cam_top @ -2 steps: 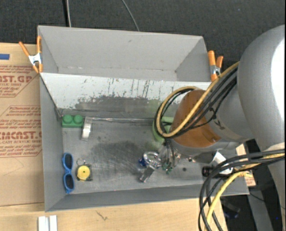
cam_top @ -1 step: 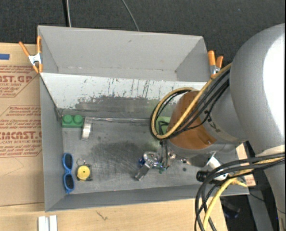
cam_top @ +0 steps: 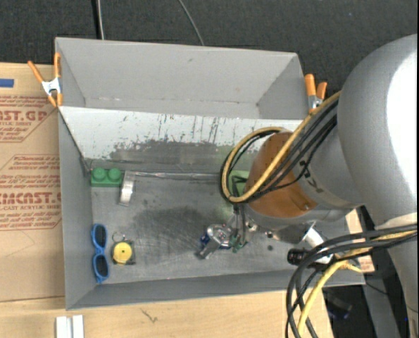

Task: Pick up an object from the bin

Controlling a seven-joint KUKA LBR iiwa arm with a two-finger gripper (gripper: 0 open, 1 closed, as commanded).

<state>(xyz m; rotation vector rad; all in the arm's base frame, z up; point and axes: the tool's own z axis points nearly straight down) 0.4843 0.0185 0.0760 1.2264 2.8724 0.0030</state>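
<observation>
Small silver-and-blue thing [cam_top: 210, 243] lies on floor of bin [cam_top: 174, 69], near front wall, right of middle. Hand [cam_top: 236, 236] low, just beside it on right; we cannot tell if open or closed.

We judge: grasp step, lift not yet done. Next move needs firm hold, then straight rise.

Well apart at left: green block [cam_top: 105, 177], white piece [cam_top: 127, 189], blue sunglasses [cam_top: 98, 253], yellow disc [cam_top: 122, 253]. We think none stands in way.

The bin [cam_top: 79, 224] is plain grey, its back wall streaked with dark scuffs. Inside I see a green block [cam_top: 105, 177], blue sunglasses [cam_top: 98, 252], a yellow disc [cam_top: 122, 253], a whitish scrap [cam_top: 127, 191] and a silver-and-blue trinket [cam_top: 212, 239]. The arm's wrist cover [cam_top: 279, 189] is orange.
</observation>
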